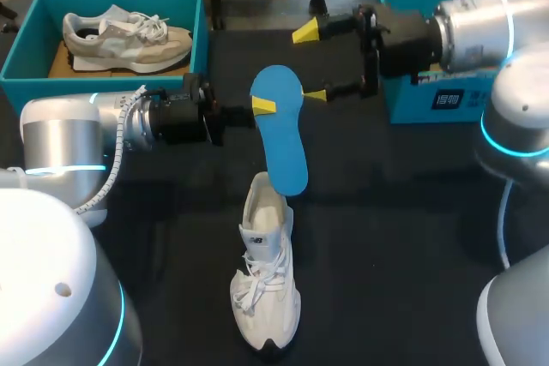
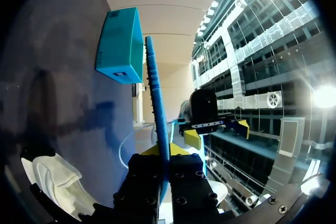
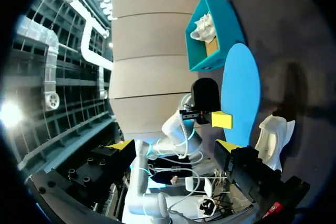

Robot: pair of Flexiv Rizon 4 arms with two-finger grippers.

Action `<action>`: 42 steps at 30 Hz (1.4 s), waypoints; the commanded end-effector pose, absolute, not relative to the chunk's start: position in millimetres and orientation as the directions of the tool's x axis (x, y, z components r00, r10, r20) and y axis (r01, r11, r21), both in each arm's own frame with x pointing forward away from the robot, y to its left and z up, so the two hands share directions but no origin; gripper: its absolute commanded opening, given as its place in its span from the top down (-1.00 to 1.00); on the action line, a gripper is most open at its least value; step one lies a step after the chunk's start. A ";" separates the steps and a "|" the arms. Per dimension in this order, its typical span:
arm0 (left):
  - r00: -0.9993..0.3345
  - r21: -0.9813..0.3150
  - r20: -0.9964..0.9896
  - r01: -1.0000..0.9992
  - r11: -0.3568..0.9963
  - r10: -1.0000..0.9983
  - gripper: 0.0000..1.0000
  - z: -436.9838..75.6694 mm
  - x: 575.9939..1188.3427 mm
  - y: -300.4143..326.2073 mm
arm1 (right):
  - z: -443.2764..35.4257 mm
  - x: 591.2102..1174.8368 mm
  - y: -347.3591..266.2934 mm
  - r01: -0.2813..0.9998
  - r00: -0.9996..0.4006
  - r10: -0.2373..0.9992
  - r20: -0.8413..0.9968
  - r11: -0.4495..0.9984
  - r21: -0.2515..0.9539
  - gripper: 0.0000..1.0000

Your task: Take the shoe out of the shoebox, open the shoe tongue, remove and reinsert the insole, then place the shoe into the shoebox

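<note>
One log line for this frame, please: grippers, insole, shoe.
left gripper: shut on blue insole | insole: lower end in the air above white shoe | right gripper: open, beside insole top | shoe: on table

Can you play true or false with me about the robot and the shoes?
1. The left claw is holding the blue insole. True.
2. The right claw is shut on a shoe. False: it is open and holds nothing, up by the insole's top end.
3. The shoebox is empty. False: a second shoe lies inside it.
4. A white shoe sits on the table, outside the box. True.
5. The insole lies flat on the table. False: it is held up in the air, with its lower end well above the white shoe.
</note>
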State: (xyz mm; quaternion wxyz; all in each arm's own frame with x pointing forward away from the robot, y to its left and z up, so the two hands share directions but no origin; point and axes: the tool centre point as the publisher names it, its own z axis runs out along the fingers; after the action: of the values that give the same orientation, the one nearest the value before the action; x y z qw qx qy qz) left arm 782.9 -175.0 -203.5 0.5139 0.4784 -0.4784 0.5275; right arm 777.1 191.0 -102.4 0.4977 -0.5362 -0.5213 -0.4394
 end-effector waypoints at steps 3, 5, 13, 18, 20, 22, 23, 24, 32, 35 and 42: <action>-0.015 -0.014 0.996 -1.000 -0.016 0.083 1.00 -203.5 782.1 -175.3 | -106.9 774.5 191.0 0.997 0.070 -0.016 0.997 0.032 -0.070 -1.00; -0.042 -0.040 0.995 -0.999 -0.022 0.091 1.00 -202.8 784.6 -173.4 | -106.5 776.0 190.6 0.997 0.065 -0.014 0.998 0.037 -0.065 -1.00; -0.289 -0.282 0.955 -0.955 -0.095 0.064 1.00 -190.1 799.5 -150.9 | -104.6 777.8 190.1 0.998 0.059 -0.020 0.998 0.040 -0.058 -1.00; -0.560 -0.553 0.827 -0.825 -0.114 0.042 1.00 -177.9 802.4 -136.4 | -104.6 777.8 190.1 0.998 0.059 -0.020 0.998 0.040 -0.058 -1.00; -0.656 -0.648 0.755 -0.750 -0.132 0.014 1.00 -171.6 805.3 -132.7 | -104.6 777.8 190.1 0.998 0.059 -0.020 0.998 0.040 -0.058 -1.00; -0.766 -0.758 0.643 -0.638 -0.137 0.010 1.00 -166.4 806.8 -128.4 | -104.6 777.8 190.1 0.998 0.059 -0.020 0.998 0.040 -0.058 -1.00; -0.804 -0.794 0.595 -0.590 -0.148 0.012 1.00 -163.8 808.4 -126.2 | -104.6 777.8 190.1 0.998 0.059 -0.020 0.998 0.040 -0.058 -1.00; -0.848 -0.838 0.530 -0.522 -0.160 -0.007 1.00 -161.4 810.9 -124.7 | -104.6 777.8 190.1 0.998 0.059 -0.020 0.998 0.040 -0.058 -1.00; -0.997 -0.978 0.077 -0.074 -0.193 -0.008 1.00 -154.4 823.8 -118.0 | -104.6 777.8 190.1 0.998 0.059 -0.020 0.998 0.040 -0.058 -1.00; -0.991 -0.972 -0.134 0.137 -0.192 -0.029 1.00 -154.7 823.4 -115.8 | -104.6 777.8 190.1 0.998 0.059 -0.020 0.998 0.040 -0.058 -1.00; -0.949 -0.932 -0.308 0.315 -0.178 -0.067 1.00 -162.8 829.7 -115.9 | -104.6 777.8 190.1 0.998 0.059 -0.020 0.998 0.040 -0.058 -1.00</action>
State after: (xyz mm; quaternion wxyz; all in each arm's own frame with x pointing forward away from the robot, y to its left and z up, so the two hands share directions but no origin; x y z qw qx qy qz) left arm 827.8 -114.9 -159.0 0.1260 0.1524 -0.6344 0.7473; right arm 777.7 187.9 -104.0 0.5297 -0.4985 -0.4899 -0.4805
